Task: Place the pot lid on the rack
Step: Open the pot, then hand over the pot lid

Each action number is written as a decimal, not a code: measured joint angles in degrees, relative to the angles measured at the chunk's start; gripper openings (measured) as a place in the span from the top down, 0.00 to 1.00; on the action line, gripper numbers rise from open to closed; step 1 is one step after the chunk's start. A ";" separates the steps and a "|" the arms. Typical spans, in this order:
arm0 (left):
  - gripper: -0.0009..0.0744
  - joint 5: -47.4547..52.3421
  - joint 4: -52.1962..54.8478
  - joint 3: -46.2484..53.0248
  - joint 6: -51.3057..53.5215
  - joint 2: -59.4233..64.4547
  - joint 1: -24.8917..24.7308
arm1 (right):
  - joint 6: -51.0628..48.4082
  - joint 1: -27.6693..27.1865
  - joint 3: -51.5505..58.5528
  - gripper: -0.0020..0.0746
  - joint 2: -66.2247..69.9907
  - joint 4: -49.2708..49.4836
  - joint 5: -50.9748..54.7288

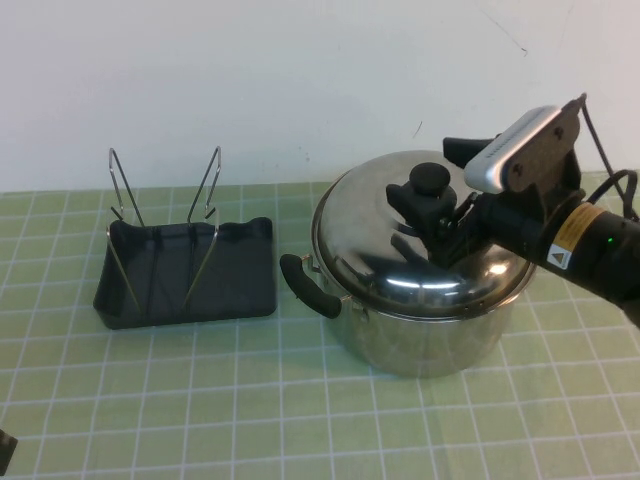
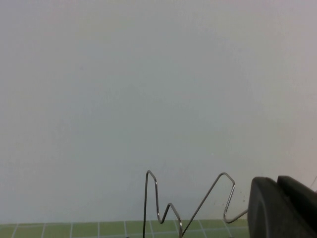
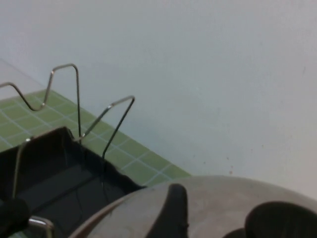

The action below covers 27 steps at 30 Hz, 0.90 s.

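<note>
The pot lid [image 1: 420, 235] sits on the steel pot [image 1: 425, 330], right of centre on the green gridded mat [image 1: 300, 420]. The right gripper [image 1: 432, 212] reaches in from 3 o'clock, its jaws set around the lid's black knob [image 1: 430, 181]; they are open and do not press it yet. The rack [image 1: 185, 270] stands at 9 o'clock of the pot, just beside the pot's black handle [image 1: 308, 285], with both wire loops [image 1: 205, 195] upright. The left gripper [image 2: 282, 208] shows in its wrist view and the high view, low at the frame's edge; its jaws are shut on nothing
</note>
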 joint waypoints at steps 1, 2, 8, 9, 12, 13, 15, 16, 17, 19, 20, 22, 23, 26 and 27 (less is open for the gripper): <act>0.99 0.00 0.16 0.00 0.01 0.00 0.00 | 0.00 0.00 -0.12 0.10 0.77 0.75 0.00; 0.99 0.00 0.42 0.00 0.01 0.00 0.00 | 0.00 0.00 -0.37 0.10 1.61 1.79 0.08; 0.99 0.00 0.76 0.00 -0.11 0.00 0.00 | 0.08 0.00 -0.40 0.37 2.96 3.74 0.31; 0.99 0.00 0.76 0.00 -0.11 0.00 0.00 | 0.08 0.00 -0.40 0.46 2.96 3.74 0.31; 0.99 -0.38 0.89 0.00 -0.90 0.00 0.00 | 0.48 0.00 -0.40 0.51 2.96 3.36 0.03; 0.99 -0.49 0.89 0.00 -1.62 0.00 0.00 | 0.60 0.00 -0.40 0.51 3.01 3.22 -0.34; 0.99 -0.76 0.89 0.00 -4.31 0.00 0.00 | 0.60 0.00 -0.40 0.51 3.14 2.79 -0.99; 0.99 -0.86 0.89 0.00 -6.60 0.00 0.00 | 0.60 0.00 -0.40 0.51 3.24 2.53 -1.64; 0.99 -1.18 0.89 0.00 -9.77 0.00 0.00 | 0.60 0.00 -0.40 0.51 3.24 2.39 -2.16; 0.99 -2.51 1.05 0.02 -17.19 0.00 0.00 | -0.07 0.00 -0.40 0.51 2.76 1.98 -3.31; 0.99 -3.61 1.55 0.02 -22.24 0.00 0.00 | -0.64 0.00 -0.40 0.51 2.24 1.64 -3.42; 0.99 -6.08 3.83 0.02 -32.25 0.00 0.00 | -2.31 0.00 -0.40 0.51 0.09 1.38 -3.53; 0.98 -7.72 5.73 0.02 -38.03 0.00 0.00 | -2.82 0.00 -0.40 0.51 -1.08 1.29 -3.62; 0.88 -14.00 13.38 0.02 -55.99 0.00 0.00 | -2.99 0.00 -0.40 0.51 -5.93 0.87 -4.64; 0.80 -16.72 16.49 0.02 -62.07 0.00 0.00 | -2.16 0.11 -0.40 0.51 -7.80 0.26 -5.44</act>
